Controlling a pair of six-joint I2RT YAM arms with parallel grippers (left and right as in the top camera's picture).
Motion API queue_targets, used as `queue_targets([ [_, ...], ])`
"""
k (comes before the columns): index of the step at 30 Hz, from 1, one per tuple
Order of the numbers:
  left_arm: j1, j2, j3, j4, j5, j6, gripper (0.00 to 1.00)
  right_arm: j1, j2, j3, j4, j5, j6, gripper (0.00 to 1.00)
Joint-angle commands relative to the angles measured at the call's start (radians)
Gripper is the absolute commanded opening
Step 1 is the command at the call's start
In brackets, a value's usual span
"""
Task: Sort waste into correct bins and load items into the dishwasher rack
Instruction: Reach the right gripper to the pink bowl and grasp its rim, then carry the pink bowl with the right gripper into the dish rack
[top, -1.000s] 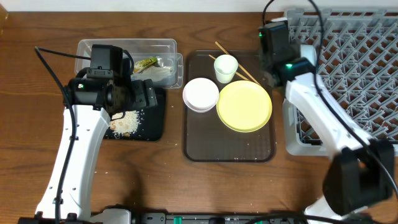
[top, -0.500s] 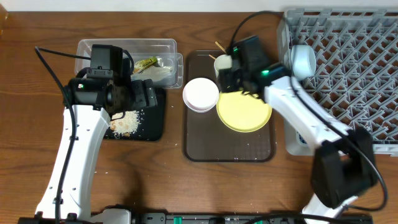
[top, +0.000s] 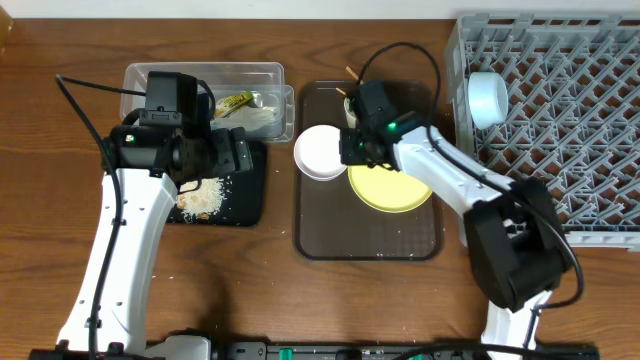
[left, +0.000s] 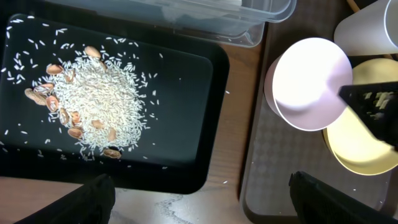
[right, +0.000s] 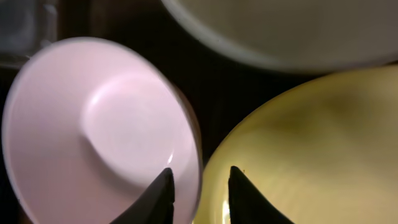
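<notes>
White bowl (top: 320, 152) sits on the brown serving tray (top: 340, 235), just beside the yellow plate (top: 395, 190). Your right gripper (right: 198, 186) is at the bowl's right rim with its fingers parted, one tip over the bowl and one over the plate, holding nothing. Your left gripper (left: 205, 199) is spread wide above the black tray (left: 186, 124), where rice scraps (left: 93, 99) lie heaped. You have the light blue bowl (top: 488, 97) in the grey rack (top: 570, 130), at the counter's right end.

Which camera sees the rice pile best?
The left wrist camera. It looks straight down on the loose whitish rice scraps, showing single grains and brown bits on the shallow black tray. Overhead shows only a small pale patch. The right wrist camera misses it.
</notes>
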Motion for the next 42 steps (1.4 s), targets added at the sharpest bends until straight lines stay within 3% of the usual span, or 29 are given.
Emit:
queue_targets([
  [1,0.002,0.005,0.003,-0.003,-0.013,0.006,0.92,0.014,0.003,-0.004,0.004,0.013,0.022,0.25],
  [8,0.002,0.005,0.003,-0.003,-0.013,0.006,0.92,0.02,0.004,-0.004,-0.026,0.013,0.029,0.01],
  [17,0.002,0.005,0.003,-0.003,-0.013,0.006,0.92,-0.005,-0.072,0.001,-0.021,0.013,0.028,0.01],
  [25,0.002,0.005,0.003,-0.003,-0.013,0.006,0.92,-0.06,-0.377,0.005,-0.087,0.076,-0.017,0.01],
  [30,0.002,0.005,0.003,-0.003,-0.013,0.006,0.92,-0.126,-0.612,0.005,-0.223,0.359,-0.016,0.01],
  [34,0.002,0.005,0.003,-0.003,-0.013,0.006,0.92,-0.181,-0.745,0.005,-0.366,0.713,-0.016,0.01],
  [39,0.002,0.005,0.003,-0.003,-0.013,0.006,0.92,-0.211,-0.756,0.003,-0.52,1.069,0.006,0.02],
  [42,0.002,0.005,0.003,-0.003,-0.013,0.006,0.92,-0.225,-0.704,0.003,-0.537,1.186,0.006,0.02],
])
